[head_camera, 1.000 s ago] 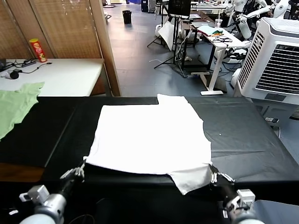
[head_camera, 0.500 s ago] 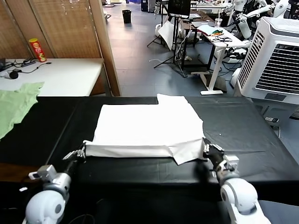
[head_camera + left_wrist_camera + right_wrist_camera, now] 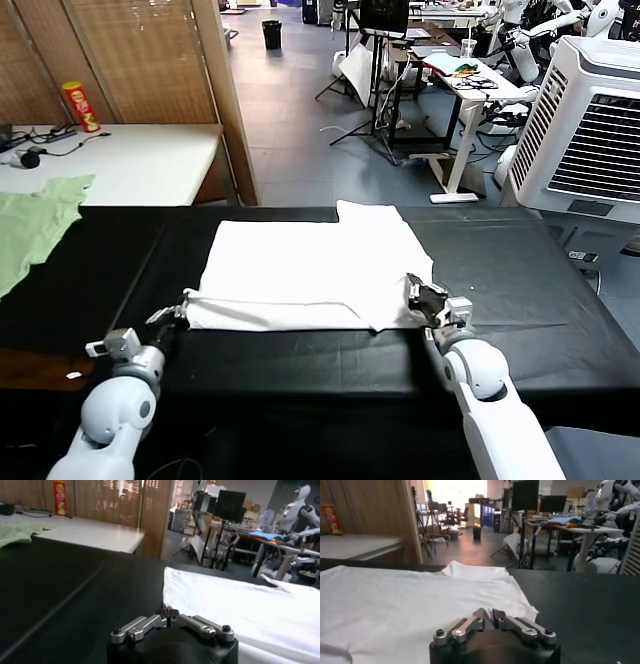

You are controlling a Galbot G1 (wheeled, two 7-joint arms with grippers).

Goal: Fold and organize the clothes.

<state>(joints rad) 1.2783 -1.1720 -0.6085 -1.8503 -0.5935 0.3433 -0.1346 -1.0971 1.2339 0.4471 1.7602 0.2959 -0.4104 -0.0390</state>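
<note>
The white T-shirt (image 3: 310, 262) lies flat on the black table (image 3: 530, 300), plain side up. Its near part is folded over away from me, so a straight fold edge runs between my two grippers. My left gripper (image 3: 178, 313) is held above the table at the fold's left corner, and the shirt's edge (image 3: 240, 610) starts right at its tips (image 3: 168, 612). My right gripper (image 3: 418, 293) sits at the fold's right corner over the cloth (image 3: 410, 595). Both pairs of jaws stand only slightly parted (image 3: 491, 614), with the cloth lying at the tips.
A light green garment (image 3: 35, 220) lies at the table's far left. Behind it is a white side table (image 3: 140, 165) with a red can (image 3: 80, 107). A large white air cooler (image 3: 590, 130) stands at the right. Black cloth stays bare on both sides of the shirt.
Both grippers carried the near hem away from me over the shirt, making the fold. Their jaws, shut on the hem before, now stand slightly apart.
</note>
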